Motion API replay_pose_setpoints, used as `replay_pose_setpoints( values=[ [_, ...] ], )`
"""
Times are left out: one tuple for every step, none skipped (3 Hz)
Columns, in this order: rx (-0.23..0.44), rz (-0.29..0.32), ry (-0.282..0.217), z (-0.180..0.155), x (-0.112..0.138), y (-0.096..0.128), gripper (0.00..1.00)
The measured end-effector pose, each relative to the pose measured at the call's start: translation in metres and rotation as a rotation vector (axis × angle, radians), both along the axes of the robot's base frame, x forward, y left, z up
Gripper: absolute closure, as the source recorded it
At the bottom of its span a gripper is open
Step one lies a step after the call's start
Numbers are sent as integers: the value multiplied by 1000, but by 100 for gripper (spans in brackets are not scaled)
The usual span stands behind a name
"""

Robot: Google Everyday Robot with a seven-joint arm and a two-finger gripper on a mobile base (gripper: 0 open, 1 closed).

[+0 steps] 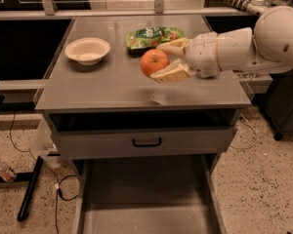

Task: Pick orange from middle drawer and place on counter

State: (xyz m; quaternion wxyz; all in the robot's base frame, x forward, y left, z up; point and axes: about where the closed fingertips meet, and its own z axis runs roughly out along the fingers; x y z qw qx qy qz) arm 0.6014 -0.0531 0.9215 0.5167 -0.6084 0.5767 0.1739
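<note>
A: Tool status?
B: Clenched on the orange, held over the worktop. Arm comes in from 3 o'clock.
A: Around it?
B: Green snack bag at 12 o'clock of the fruit, white bowl at 10. Middle drawer stands open at 6.

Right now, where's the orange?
Camera view: the orange sits gripped in the claw, held over the middle of the counter, just in front of the green bag and to the right of the white bowl.
</note>
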Motion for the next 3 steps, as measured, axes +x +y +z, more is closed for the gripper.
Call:
replay_pose_setpoints(
  values=[
    [46, -122, 13, -6, 31, -4, 100],
    [83, -194, 46, -17, 58, -5, 100],
    [120, -220, 93, -31, 77, -1, 100]
  ],
)
